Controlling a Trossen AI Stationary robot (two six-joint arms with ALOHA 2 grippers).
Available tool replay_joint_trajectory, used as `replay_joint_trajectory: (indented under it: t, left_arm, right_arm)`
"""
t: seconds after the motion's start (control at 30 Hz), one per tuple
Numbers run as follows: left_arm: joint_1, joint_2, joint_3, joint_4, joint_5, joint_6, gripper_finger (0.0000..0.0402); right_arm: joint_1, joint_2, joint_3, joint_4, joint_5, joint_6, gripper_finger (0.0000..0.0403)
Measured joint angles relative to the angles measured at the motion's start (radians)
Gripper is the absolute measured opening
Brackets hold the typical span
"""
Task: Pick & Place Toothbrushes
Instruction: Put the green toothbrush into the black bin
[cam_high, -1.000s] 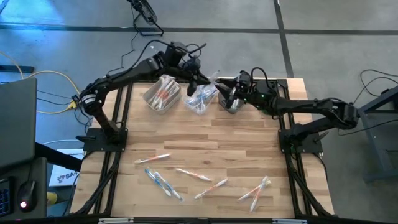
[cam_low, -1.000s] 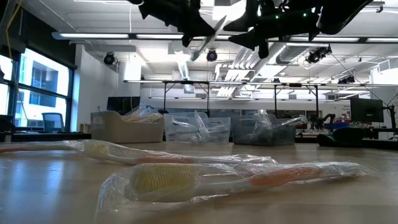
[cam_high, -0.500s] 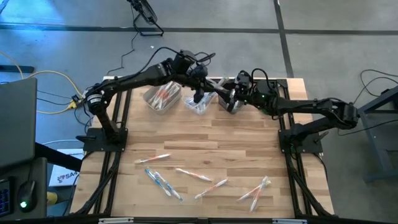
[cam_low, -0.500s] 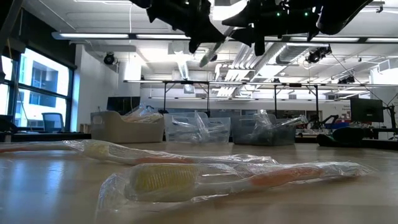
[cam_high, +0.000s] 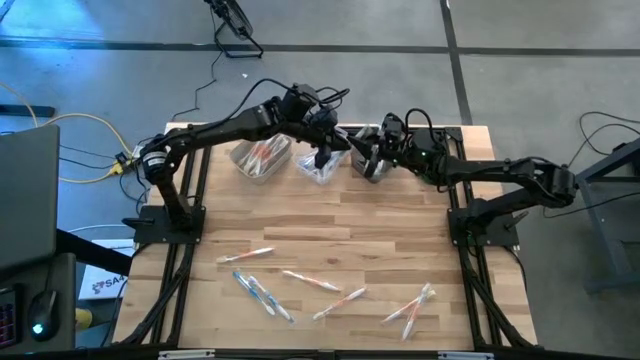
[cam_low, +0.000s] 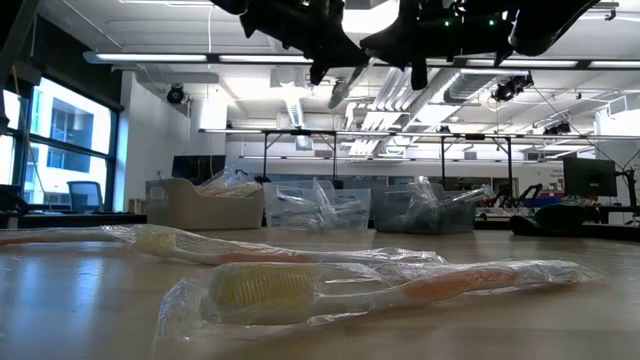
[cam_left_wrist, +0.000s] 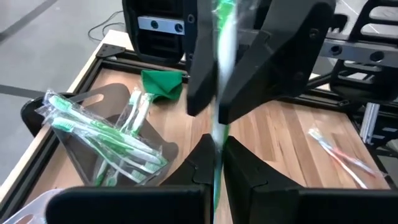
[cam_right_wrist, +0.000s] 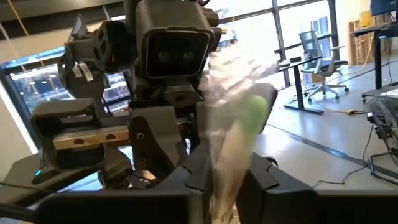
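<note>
Since the earlier frame the left gripper (cam_high: 322, 157) has swung right, meeting the right gripper (cam_high: 362, 152) above the far bins (cam_high: 262, 158). Both now pinch one green toothbrush (cam_left_wrist: 219, 74) in its clear wrapper, the right one's fingers (cam_right_wrist: 193, 168) having just closed on it (a handover, by the look of it). If the left lets go before the right's grip is firm, the slippery wrapper could slide out and the brush drop beside the bins. It is slim, white-headed, crinkly with film. Other toothbrushes (cam_high: 340, 302) lie scattered along the table (cam_high: 330, 225) at its near edge.
</note>
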Motion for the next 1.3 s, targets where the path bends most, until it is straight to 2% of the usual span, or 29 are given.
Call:
replay_joint_trajectory:
  t: [0.13,0.4,0.53,0.67,0.93,1.07,1.3]
  left_arm:
    - [0.0,0.0,0.0,-0.001,0.003,0.006,0.0008]
    - [0.0,0.0,0.0,0.01,0.002,-0.001,0.0011]
    - [0.001,0.0,0.0,0.012,-0.005,-0.013,0.0048]
    - [0.001,-0.002,0.0,0.019,-0.049,-0.031,0.0102]
    - [0.001,-0.001,0.0,0.038,-0.073,-0.029,0.0211]
    - [0.001,-0.002,0.0,0.034,-0.072,-0.029,0.0232]
    - [0.001,-0.002,0.0,0.028,-0.072,-0.031,0.0233]
  right_arm:
    - [0.001,0.0,0.0,0.001,0.002,0.006,0.0019]
    - [0.0,0.0,0.0,0.002,0.007,0.021,0.0019]
    - [0.0,0.0,0.001,0.001,0.014,0.016,0.0017]
    - [0.0,0.0,0.0,-0.006,0.018,0.015,0.0017]
    - [0.0,0.0,0.0,-0.005,0.013,0.018,0.0017]
    - [-0.001,0.0,0.0,-0.005,0.014,0.013,0.0017]
    - [-0.011,0.0,0.0,-0.028,0.019,0.013,0.0017]
